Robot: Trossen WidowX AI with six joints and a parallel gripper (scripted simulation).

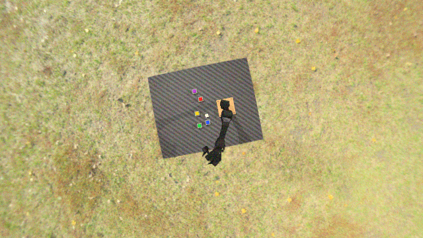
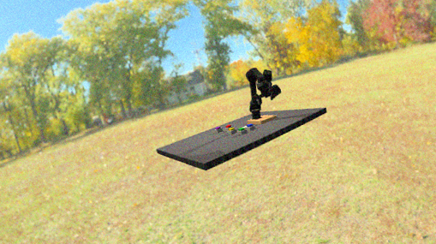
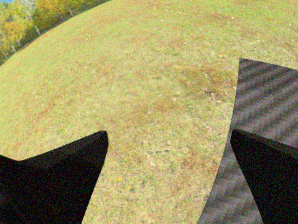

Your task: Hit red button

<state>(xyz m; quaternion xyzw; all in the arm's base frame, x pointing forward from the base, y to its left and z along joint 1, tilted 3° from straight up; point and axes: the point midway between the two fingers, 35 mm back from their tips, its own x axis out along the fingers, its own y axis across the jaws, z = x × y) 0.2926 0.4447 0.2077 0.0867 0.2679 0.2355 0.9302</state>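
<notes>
Grass fills nearly everything the end effector (image 1: 209,155) faces, since it hangs out past the near edge of the table (image 1: 172,109) rather than over the buttons. Its two dark fingers stand wide apart with nothing between them; in the wrist view one finger sits over the grass and the other over the striped corner of the table. The arm (image 1: 223,130) runs back from the end effector to its tan base plate (image 1: 231,104) on the table.

The red button (image 1: 200,99) is well away from the end effector, up the table and a little to the left in the top view, untouched. Just beyond it lies the purple button (image 1: 194,91). Closer to the end effector sits a small cluster: the yellow button (image 1: 197,113), a white block (image 1: 207,116), the blue button (image 1: 207,122) and the green button (image 1: 199,125), the last being the nearest of them. None of these touches the arm. From the exterior view the arm is folded up high above its base, with the end effector raised off the table.
</notes>
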